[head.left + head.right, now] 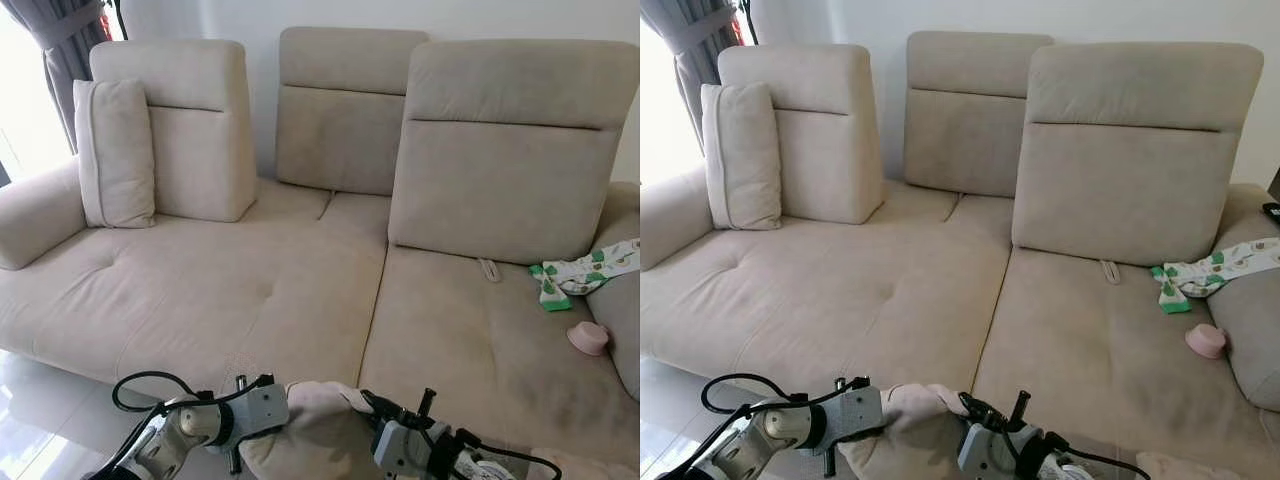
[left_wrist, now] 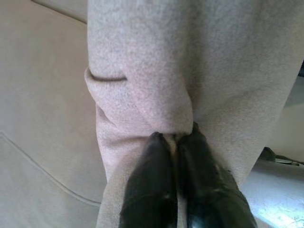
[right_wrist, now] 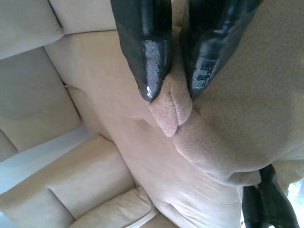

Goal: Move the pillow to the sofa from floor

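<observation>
- While both arms reach in low before the sofa's (image 1: pixel 250 290) front edge, the pillow (image 1: pixel 310 435) hangs between them, just short of the seat.
- Left gripper (image 2: pixel 173 142): fingers closed tight on a pinched fold of pillow fabric.
- Right gripper (image 3: pixel 171 92): fingers nearly together, a small tuck of the fabric clamped between the tips.
- Pillow: beige, soft brushed suede-like cloth, bunched and creased at both grips.
- Sofa: same beige matte fabric, tufted seat, three blocky back cushions.
- No readable writing or brand marks anywhere.
- Far left end of sofa: upright cushion (image 1: pixel 115 155) against the backrest.
- Far right end: green-and-white printed cloth (image 1: pixel 580 272), small pink round object (image 1: pixel 588 338).
</observation>
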You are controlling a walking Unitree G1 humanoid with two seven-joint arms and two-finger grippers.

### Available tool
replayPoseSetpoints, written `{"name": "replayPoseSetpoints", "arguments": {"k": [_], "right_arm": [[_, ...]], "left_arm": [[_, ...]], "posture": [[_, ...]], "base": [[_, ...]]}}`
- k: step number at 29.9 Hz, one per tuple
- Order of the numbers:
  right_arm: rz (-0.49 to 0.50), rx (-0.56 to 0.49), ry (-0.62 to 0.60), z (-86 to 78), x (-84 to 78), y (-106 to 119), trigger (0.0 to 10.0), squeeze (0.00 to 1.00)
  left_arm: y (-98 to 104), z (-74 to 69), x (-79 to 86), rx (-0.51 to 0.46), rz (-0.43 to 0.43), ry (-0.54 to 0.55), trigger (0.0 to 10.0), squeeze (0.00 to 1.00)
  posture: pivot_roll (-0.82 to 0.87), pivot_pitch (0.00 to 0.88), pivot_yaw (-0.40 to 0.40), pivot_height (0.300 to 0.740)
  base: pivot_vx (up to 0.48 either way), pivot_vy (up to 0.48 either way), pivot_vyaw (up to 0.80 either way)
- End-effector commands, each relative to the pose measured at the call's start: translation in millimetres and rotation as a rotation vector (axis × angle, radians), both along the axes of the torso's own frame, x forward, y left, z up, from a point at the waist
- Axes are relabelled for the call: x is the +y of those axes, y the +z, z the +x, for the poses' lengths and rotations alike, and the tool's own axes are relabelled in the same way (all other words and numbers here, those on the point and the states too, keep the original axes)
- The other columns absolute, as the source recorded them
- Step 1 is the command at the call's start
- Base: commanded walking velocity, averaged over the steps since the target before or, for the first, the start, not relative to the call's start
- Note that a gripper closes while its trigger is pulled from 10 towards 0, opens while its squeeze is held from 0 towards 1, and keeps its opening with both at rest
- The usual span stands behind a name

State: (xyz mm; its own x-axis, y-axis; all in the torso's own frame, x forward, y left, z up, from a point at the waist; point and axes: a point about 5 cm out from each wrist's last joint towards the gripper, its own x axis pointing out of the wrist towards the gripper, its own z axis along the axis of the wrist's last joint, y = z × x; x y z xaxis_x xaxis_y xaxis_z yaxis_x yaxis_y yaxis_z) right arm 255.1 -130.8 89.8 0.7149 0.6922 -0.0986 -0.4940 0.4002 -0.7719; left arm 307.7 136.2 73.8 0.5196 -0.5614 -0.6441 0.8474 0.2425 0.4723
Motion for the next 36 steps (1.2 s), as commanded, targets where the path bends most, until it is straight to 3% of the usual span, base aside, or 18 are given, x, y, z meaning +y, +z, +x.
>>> {"name": "replayPoseSetpoints", "arguments": {"k": [1,3,6,7,9,10,18,36], "right_arm": [[0.122,-0.162,0.013,6.9,8.4,36.8,10.0,0.0],[0.122,-0.162,0.013,6.9,8.4,36.8,10.0,0.0],[0.13,-0.153,-0.002,7.1,7.1,35.1,10.0,0.0],[0.143,-0.144,0.001,6.2,8.0,34.8,10.0,0.0],[0.153,-0.138,0.004,5.5,8.7,34.7,10.0,0.0],[0.167,-0.137,0.012,5.2,10.7,36.2,10.0,0.0],[0.199,-0.159,0.034,7.3,14.5,48.1,10.0,0.0],[0.232,-0.211,0.058,10.8,17.5,72.0,10.0,0.0]], "left_arm": [[4.1,3.6,-0.9,-0.051,0.018,0.003,0.0,0.0],[4.1,3.6,-0.9,-0.051,0.018,0.003,0.0,0.0],[16.0,13.7,-0.5,-0.128,0.014,0.056,0.0,0.0],[23.4,18.5,0.2,-0.158,0.017,0.079,6.4,0.0],[28.3,21.5,0.7,-0.176,0.019,0.094,6.4,0.0],[33.4,23.0,1.9,-0.185,0.032,0.09,10.0,0.0],[44.1,27.7,6.4,-0.214,0.079,0.069,10.0,0.0],[64.9,40.7,4.3,-0.284,0.087,0.09,10.0,0.0]], "posture": [[0.03,0.0,0.054,0.6],[0.03,0.0,0.054,0.6],[0.04,0.0,0.053,0.6],[0.04,0.0,0.051,0.6],[0.04,0.0,0.051,0.6],[0.04,0.0,0.05,0.605],[0.04,0.0,0.044,0.635],[0.02,0.0,0.035,0.68]], "base": [[0.0,0.0,0.0],[0.0,0.0,0.0],[0.0,0.0,0.0],[0.0,0.0,0.0],[0.0,0.0,0.0],[0.0,0.0,0.0],[0.0,0.0,0.0],[0.0,0.0,0.0]]}}
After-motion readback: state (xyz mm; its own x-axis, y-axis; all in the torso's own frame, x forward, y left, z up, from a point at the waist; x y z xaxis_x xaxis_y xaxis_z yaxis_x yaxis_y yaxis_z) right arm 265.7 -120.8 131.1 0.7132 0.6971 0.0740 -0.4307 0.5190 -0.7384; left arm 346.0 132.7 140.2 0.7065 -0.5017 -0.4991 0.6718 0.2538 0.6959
